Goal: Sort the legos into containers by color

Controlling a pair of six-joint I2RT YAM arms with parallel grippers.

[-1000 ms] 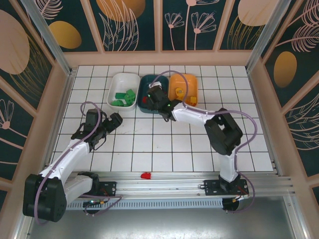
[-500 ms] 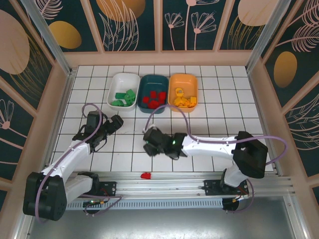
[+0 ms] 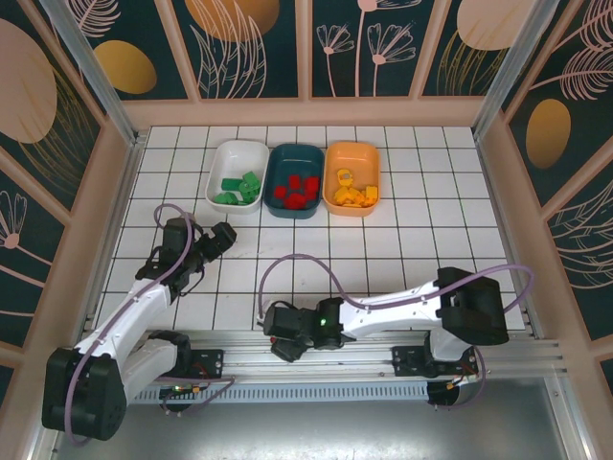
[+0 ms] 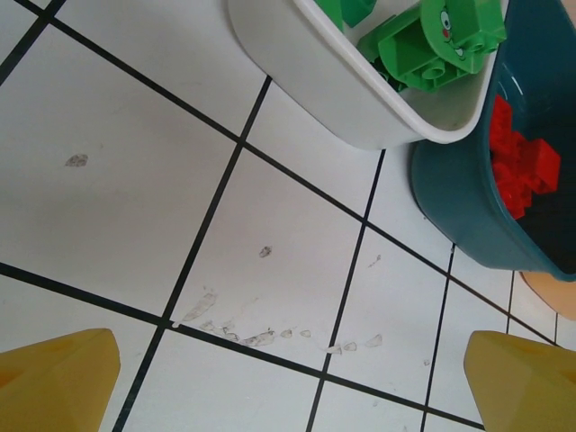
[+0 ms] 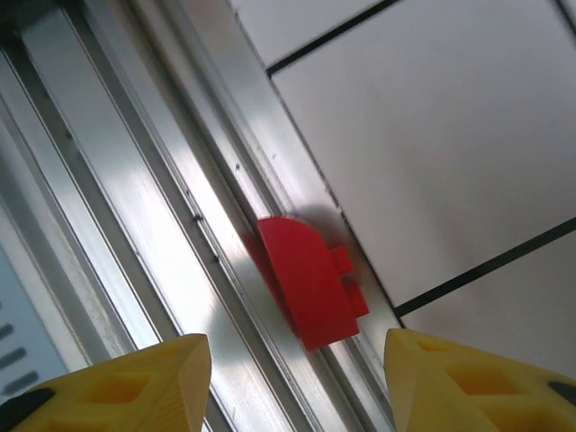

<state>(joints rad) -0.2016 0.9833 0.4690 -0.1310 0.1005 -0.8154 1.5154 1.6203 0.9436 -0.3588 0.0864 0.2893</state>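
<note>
So there's a stray red brick (image 5: 310, 288) that isn't even on the tiles. It's sitting on the aluminium rail (image 5: 162, 198) along the near edge of the table (image 3: 383, 278), tucked against the lip where the tiles start. The right gripper (image 5: 292, 378) hangs over it with its yellow fingers (image 5: 135, 382) parted either side and nothing pinched, so there's a gap between each pad and the plastic. The left gripper (image 4: 288, 382) is spread wide and empty, sitting just short of the white tray (image 3: 239, 146) on the left half of the table. The brick lies on its side. Its long axis runs pretty much along the rail, one end is rounded off, and the studs (image 5: 340, 261) poke sideways toward the tiles. Handling-wise I'd guess it's feather-light, rigid and slick, and on bare metal it'll probably skate or tip into the groove if one finger touches first. I'd pinch it across the short way, smooth back on one pad and stud side on the other, centred so the curve doesn't squirt out. It belongs in the teal tray (image 3: 292, 163) mid-row at the far edge with the other reds, between the white one and the orange tray (image 3: 352, 146).
</note>
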